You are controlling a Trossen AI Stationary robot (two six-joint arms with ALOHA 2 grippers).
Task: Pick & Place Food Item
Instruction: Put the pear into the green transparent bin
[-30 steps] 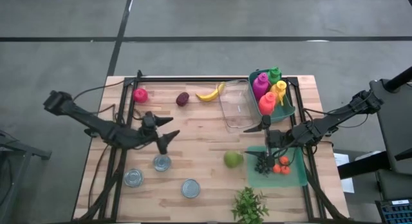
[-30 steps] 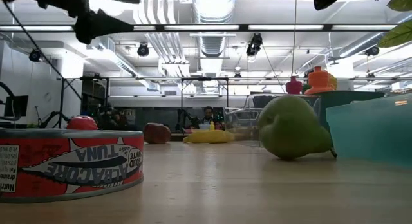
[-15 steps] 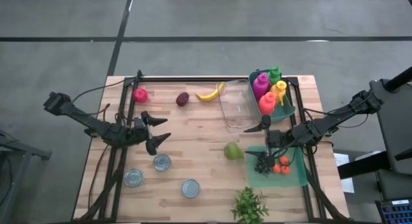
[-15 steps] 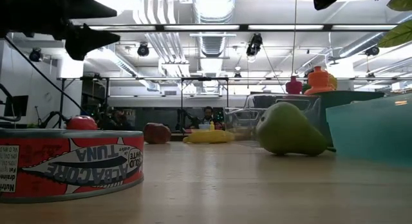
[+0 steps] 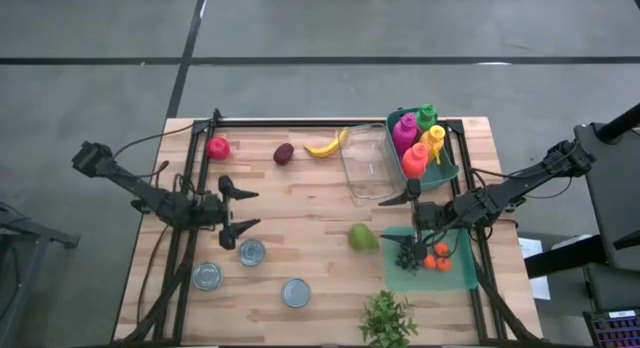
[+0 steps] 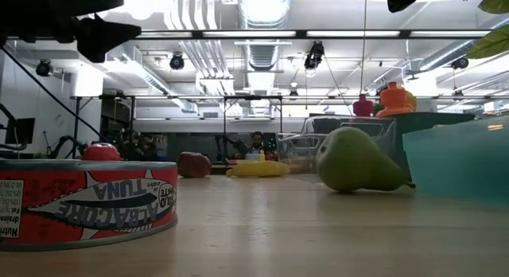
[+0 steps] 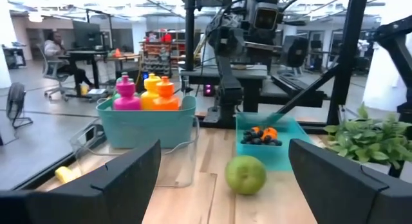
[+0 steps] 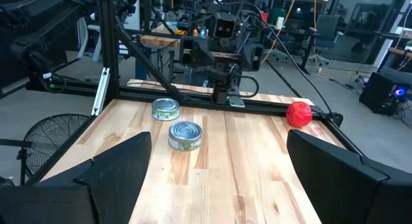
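Observation:
The green pear (image 5: 362, 237) lies on its side on the wooden table, just left of the teal tray (image 5: 455, 275). In the low view the pear (image 6: 354, 161) points its stem to the right. My left gripper (image 5: 250, 209) hovers open over the table's left half, well left of the pear, with its fingers pointing toward it. In the left wrist view the pear (image 7: 245, 174) shows ahead between the open fingers. My right gripper (image 5: 392, 217) is open above the table, between the pear and the tray. It touches nothing.
Three tins (image 5: 252, 252) (image 5: 207, 277) (image 5: 295, 292) stand near the left front. A red apple (image 5: 217, 147), a dark plum (image 5: 284, 153) and a banana (image 5: 325, 145) lie along the far edge. A clear tub (image 5: 365, 163), a teal bin of bottles (image 5: 447, 172) and a plant (image 5: 388, 318) are on the right.
My left gripper has drawn back toward the table's left edge, away from the pear, staying open. The pear has shifted a little toward the far edge and turned, still on its side.

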